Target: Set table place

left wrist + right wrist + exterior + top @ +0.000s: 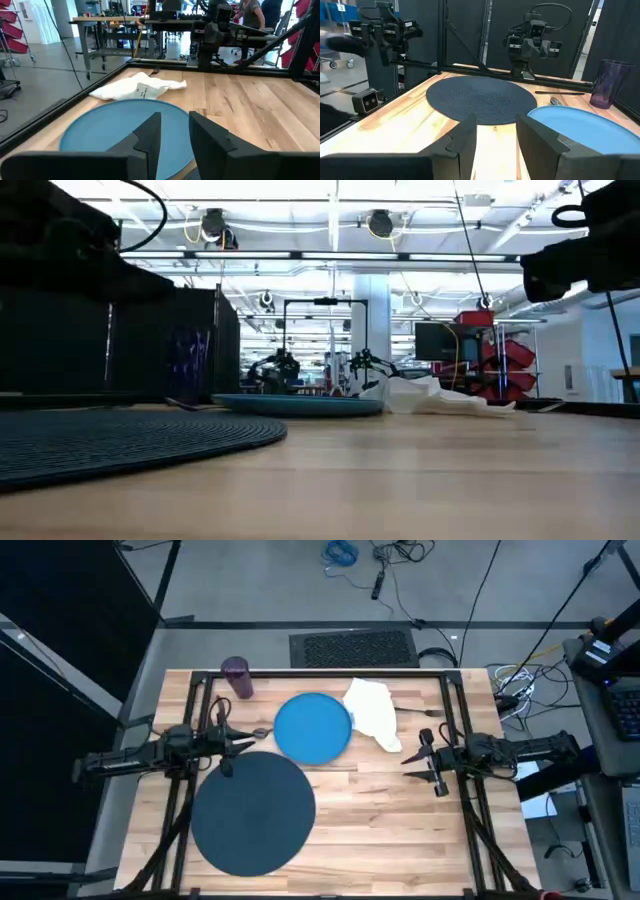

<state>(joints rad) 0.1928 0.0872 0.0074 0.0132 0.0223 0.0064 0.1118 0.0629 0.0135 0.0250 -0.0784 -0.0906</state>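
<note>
A bright blue plate (312,727) lies flat at the table's middle, with a crumpled white napkin (375,712) resting beside it toward the right. The dark round mat (252,810) lies flat near the front left. A purple cup (237,677) stands upright at the far left. My left gripper (266,732) hangs open above the plate's left rim (100,135), held well off the table. My right gripper (406,756) is open too, raised over bare wood just right of the napkin. Metal cutlery (559,93) lies by the cup.
Black frame bars (320,672) run along the table's far edge and down both sides under the arms. Bare wood (400,830) stretches across the front right. A thin dark piece (430,712) lies right of the napkin. People and benches show in the room behind.
</note>
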